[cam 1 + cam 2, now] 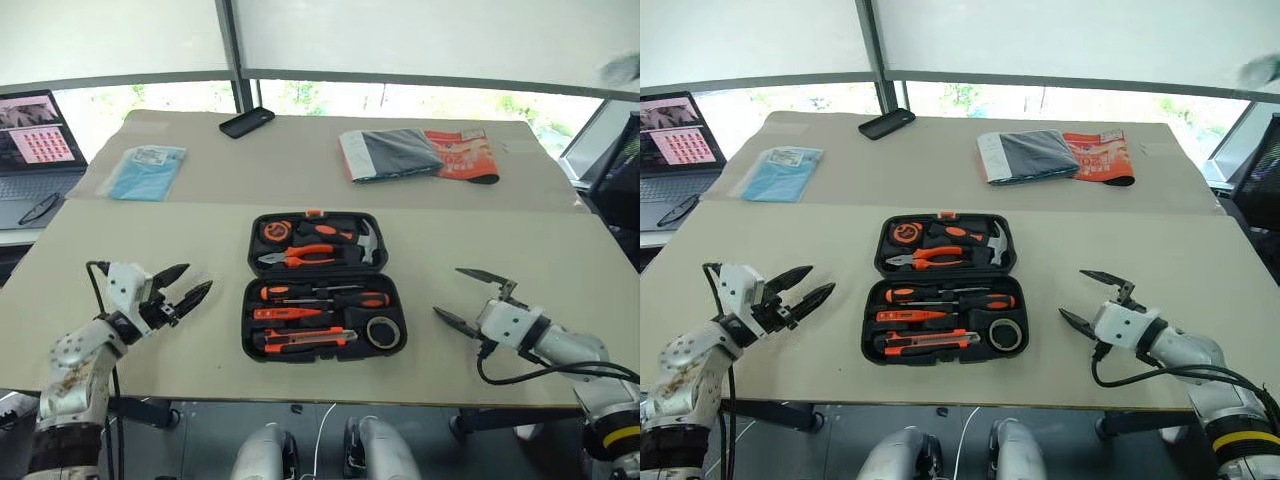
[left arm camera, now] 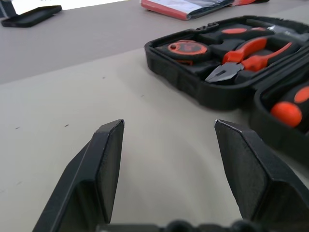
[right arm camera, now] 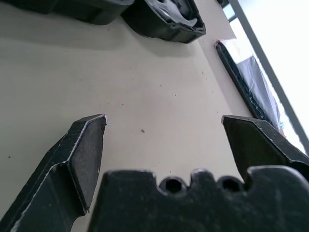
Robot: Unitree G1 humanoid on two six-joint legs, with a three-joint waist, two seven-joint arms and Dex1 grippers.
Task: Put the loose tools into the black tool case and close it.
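Case point(image 1: 318, 222) open flat between both arms, hinge running left-right | left gripper point(image 1: 185, 289) spread, empty | right gripper point(image 1: 465, 295) spread, empty, about equally near

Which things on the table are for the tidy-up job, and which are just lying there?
For the job: black tool case, screwdrivers, utility knife, tape roll.

Just lying about: phone, blue packet, magazine, laptop.
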